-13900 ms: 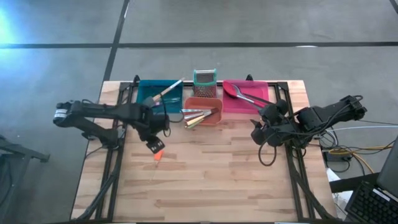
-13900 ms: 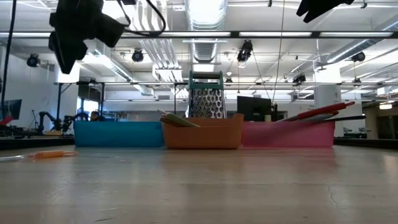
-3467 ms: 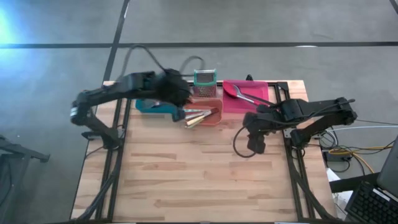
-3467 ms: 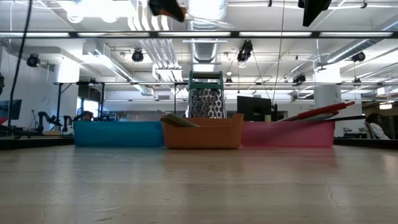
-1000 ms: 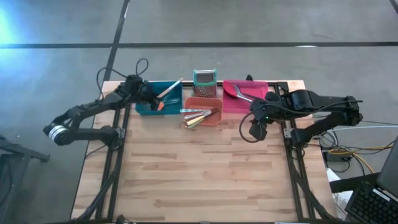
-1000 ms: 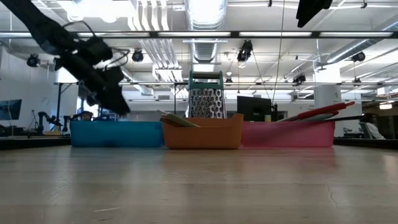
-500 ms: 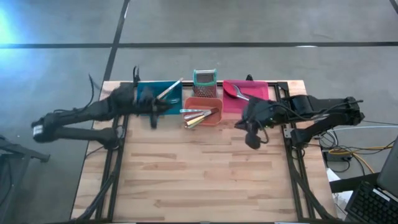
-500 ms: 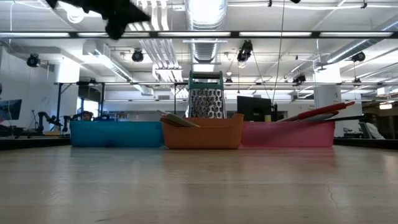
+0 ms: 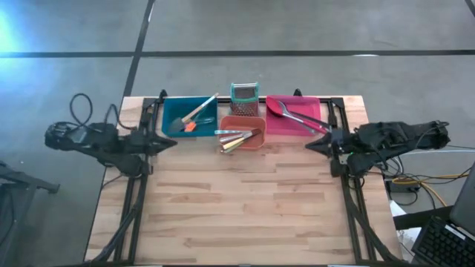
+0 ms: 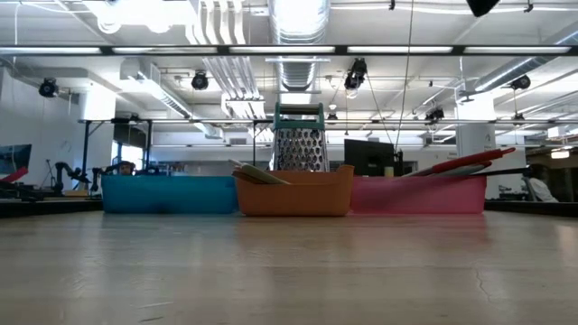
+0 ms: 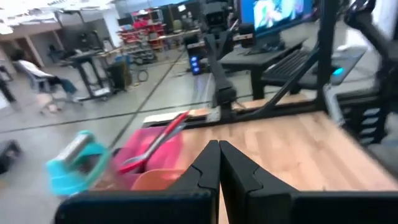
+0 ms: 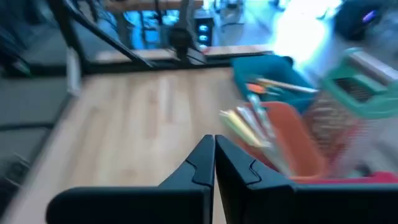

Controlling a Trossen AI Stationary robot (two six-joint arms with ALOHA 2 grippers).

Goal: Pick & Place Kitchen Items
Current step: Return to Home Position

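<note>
The kitchen items lie in three bins at the table's far side. The blue bin [image 9: 187, 117] holds a pale-handled tool [image 9: 200, 107] and an orange-tipped tool [image 9: 191, 127]. Several slim utensils [image 9: 236, 137] rest in the orange bin [image 9: 245, 135]. A red spoon and grey tongs [image 9: 297, 115] lie in the pink bin [image 9: 293, 119], their ends over its rim. My left gripper [image 9: 172, 141] [image 11: 219, 149] is shut and empty at the left edge, pointing level across the table. My right gripper [image 9: 310, 146] [image 12: 214, 144] is shut and empty at the right edge.
A teal-rimmed box grater [image 9: 244, 95] stands upright behind the orange bin. The wooden tabletop [image 9: 237, 200] stretches bare in front of the bins. Black frame rails [image 9: 133, 200] run along both sides of the table. Cables [image 9: 415, 182] lie off the right edge.
My left gripper has drawn back from the blue bin toward the table's left edge, rising and turning level; the orange-tipped tool stays in that bin. My right gripper has tipped from pointing down to nearly level.
</note>
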